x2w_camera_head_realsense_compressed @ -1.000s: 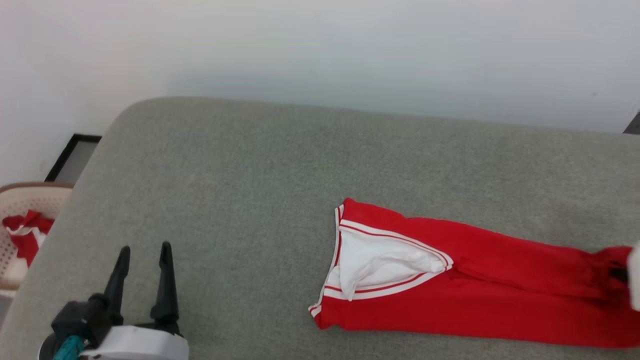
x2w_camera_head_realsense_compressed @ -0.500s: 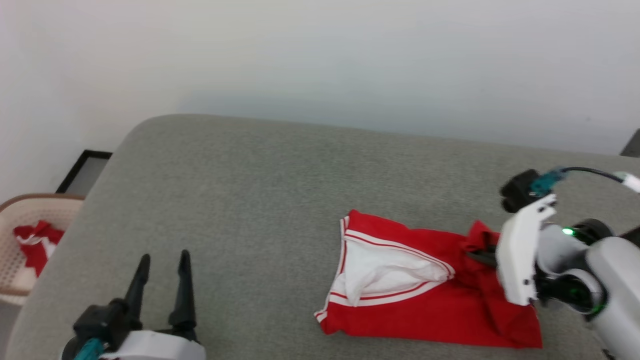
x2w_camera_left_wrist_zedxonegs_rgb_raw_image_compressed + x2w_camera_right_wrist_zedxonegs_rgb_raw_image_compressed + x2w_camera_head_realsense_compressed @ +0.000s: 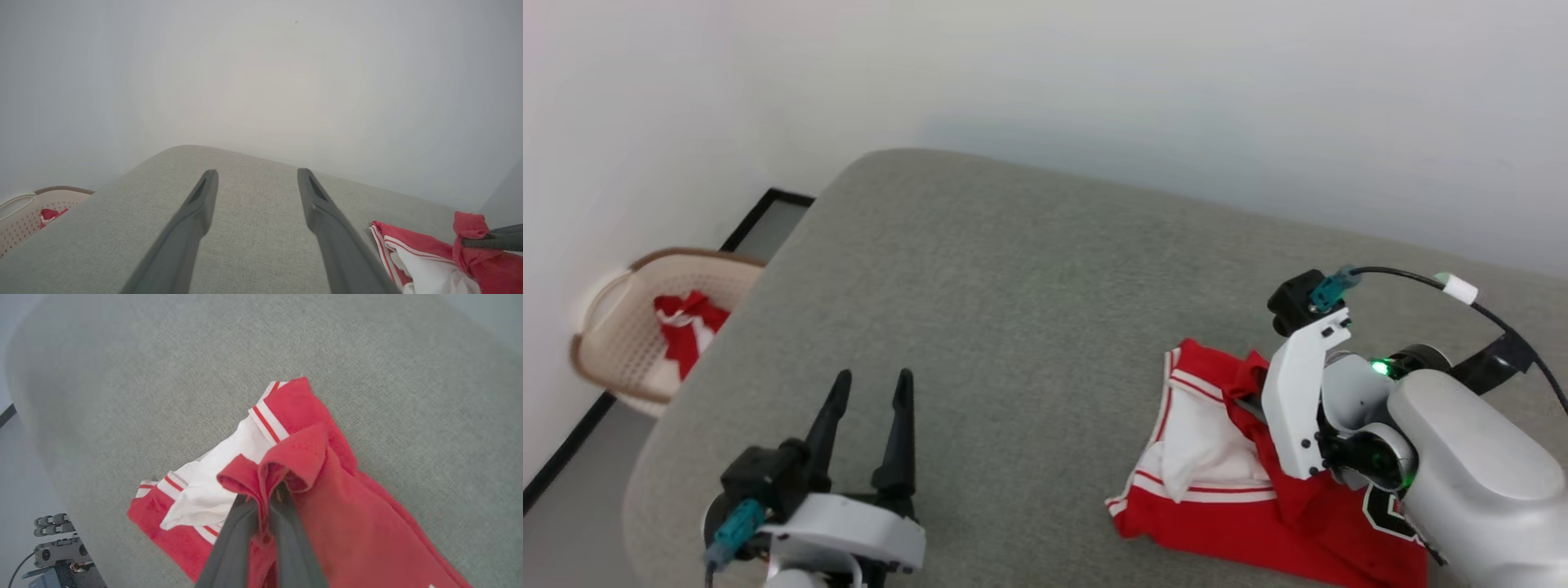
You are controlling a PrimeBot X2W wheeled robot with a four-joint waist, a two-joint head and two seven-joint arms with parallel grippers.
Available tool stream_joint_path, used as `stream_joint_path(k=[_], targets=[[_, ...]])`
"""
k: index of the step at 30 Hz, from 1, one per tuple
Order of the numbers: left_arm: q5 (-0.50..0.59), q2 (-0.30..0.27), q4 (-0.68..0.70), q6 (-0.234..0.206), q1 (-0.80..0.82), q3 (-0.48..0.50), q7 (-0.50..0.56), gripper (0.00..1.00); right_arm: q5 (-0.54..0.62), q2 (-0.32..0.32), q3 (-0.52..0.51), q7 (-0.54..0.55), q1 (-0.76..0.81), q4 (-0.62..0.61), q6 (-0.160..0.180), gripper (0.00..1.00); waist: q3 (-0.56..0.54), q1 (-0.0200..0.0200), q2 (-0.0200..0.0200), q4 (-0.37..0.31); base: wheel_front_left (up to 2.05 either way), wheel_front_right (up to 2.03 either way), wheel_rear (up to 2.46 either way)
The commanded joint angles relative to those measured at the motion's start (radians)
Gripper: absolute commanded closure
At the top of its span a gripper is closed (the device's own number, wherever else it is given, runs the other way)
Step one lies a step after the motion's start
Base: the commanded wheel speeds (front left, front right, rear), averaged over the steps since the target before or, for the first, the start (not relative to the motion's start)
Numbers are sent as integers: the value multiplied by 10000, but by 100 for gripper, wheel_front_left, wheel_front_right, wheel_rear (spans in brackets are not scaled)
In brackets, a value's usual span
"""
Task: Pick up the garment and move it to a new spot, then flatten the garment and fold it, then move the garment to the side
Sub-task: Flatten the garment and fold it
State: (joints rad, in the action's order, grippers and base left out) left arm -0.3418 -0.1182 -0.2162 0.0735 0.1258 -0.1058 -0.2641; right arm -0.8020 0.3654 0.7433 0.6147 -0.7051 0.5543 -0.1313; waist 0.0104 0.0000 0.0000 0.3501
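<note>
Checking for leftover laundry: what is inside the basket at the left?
Red-and-white cloth lies crumpled in the basket. Whatever is under it is hidden, as is the basket's part behind the pad.

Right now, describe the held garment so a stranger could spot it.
On the grey cushion, at its right end, lies the white-trimmed red garment, pinched in the jaws of the right gripper. The other red cloth sits in a basket.

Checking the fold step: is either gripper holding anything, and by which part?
The right gripper pinches the shirt by a bunched red fold between its fingers. The left gripper is open, holding nothing.
</note>
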Motion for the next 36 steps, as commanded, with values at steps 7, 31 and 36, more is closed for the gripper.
stream_joint_path(k=[7,31,36], targets=[[149,265,-336,254,525,15,3,0,336,-632,866,-642,-564,1526,10,100,427,0,0,700,0,0,0],[546,-8,-304,504,30,1320,3,0,-1186,298,2936,-2643,-2013,-406,10,0,-154,0,0,-1702,0,0,0],[651,-105,-152,503,-259,1491,4,0,-1085,971,2618,-4060,-1512,-762,12,0,-354,0,0,-2507,0,0,0]])
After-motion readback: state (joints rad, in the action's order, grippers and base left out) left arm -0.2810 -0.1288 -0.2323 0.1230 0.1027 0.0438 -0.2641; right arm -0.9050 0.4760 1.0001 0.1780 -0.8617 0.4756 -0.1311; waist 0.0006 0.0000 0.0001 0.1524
